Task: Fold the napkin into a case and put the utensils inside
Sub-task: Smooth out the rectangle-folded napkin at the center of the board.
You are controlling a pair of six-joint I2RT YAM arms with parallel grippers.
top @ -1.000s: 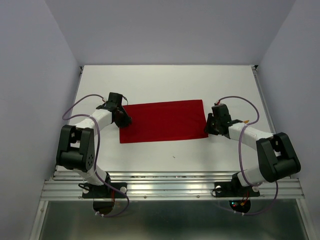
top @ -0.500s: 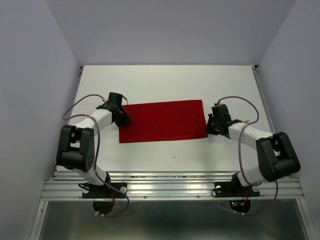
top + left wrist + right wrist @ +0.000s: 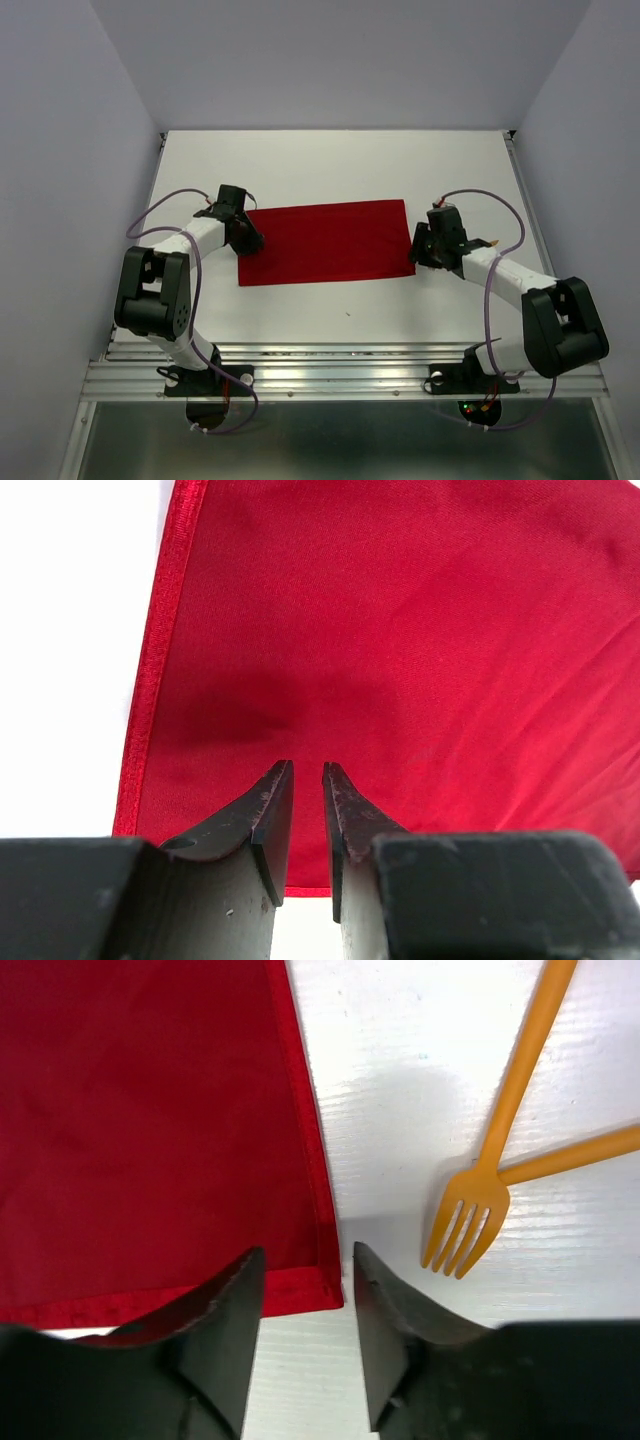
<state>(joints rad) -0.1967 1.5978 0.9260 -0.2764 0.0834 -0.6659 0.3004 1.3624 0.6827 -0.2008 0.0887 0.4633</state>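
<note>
From above, the napkin [image 3: 325,243] lies flat as a wide red rectangle in the middle of the white table [image 3: 330,165], long side running left to right. My left gripper [image 3: 240,231] sits over its left end and my right gripper [image 3: 421,251] at its near right corner. Just beyond my right wrist a small sliver of orange shows, which is all this view gives of the utensils [image 3: 493,242]

Through my left wrist camera, my fingers [image 3: 272,798] hang over the cloth near its near left corner. They stand only a narrow slit apart with nothing between them: I see red fabric and then bare table through the gap. The hemmed left edge of the napkin [image 3: 400,630] runs up just to the left of my tips

Through my right wrist camera, my jaws stand clearly apart, one finger [image 3: 232,1305] over the red cloth and the other over the table [image 3: 400,1060]. The hemmed right edge and near corner of the napkin [image 3: 150,1130] lie in the gap, and I am not clamped on them. Just to the right, off the cloth, lies the orange fork [image 3: 468,1215], tines toward me. The plain orange stick [image 3: 575,1153] meets it at the neck and runs off to the right
</note>
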